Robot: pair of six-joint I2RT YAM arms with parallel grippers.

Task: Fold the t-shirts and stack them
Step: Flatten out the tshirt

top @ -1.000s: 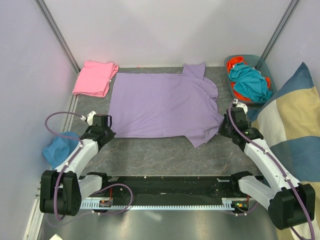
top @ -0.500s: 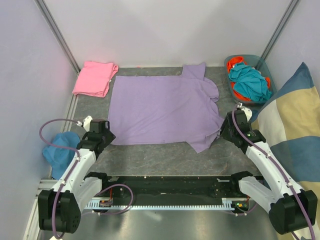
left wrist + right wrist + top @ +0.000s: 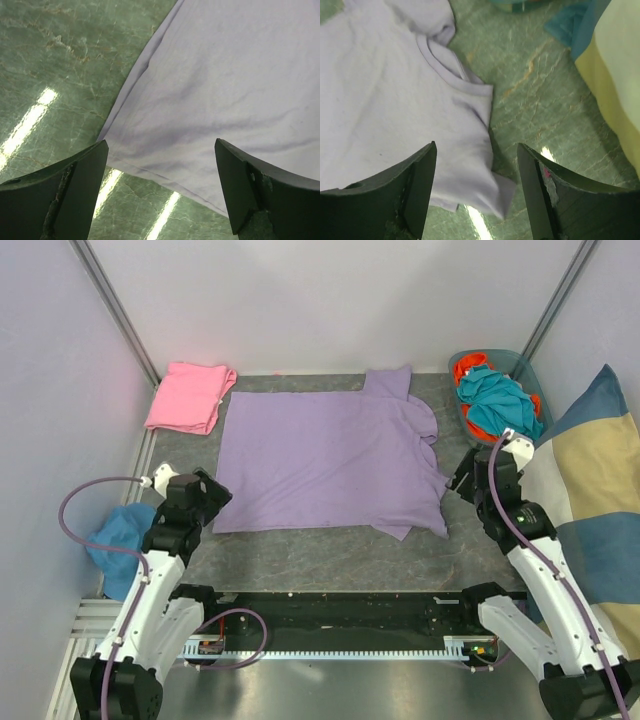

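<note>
The lavender t-shirt (image 3: 330, 460) lies spread on the grey table, one sleeve folded in at its right side. The pink t-shirt (image 3: 190, 397) sits folded at the back left. My left gripper (image 3: 207, 496) hangs open just off the lavender shirt's near left corner, which the left wrist view shows as a hem (image 3: 225, 90) lying flat between and beyond the open gripper (image 3: 161, 150). My right gripper (image 3: 467, 478) is open beside the near right corner. In the right wrist view, the collar and corner of the shirt (image 3: 395, 90) lie under the empty gripper (image 3: 476, 147).
A teal basket (image 3: 520, 362) with teal and orange cloth stands at the back right. A large striped cushion (image 3: 590, 490) leans along the right side. A blue cloth (image 3: 118, 540) lies off the table's left edge. Walls close in the back and sides.
Both grippers have opened and let go of the lavender shirt's near edge, then drawn back and outward. The shirt's near edge has settled flat on the table at the left, while its right corner is still dropping.
</note>
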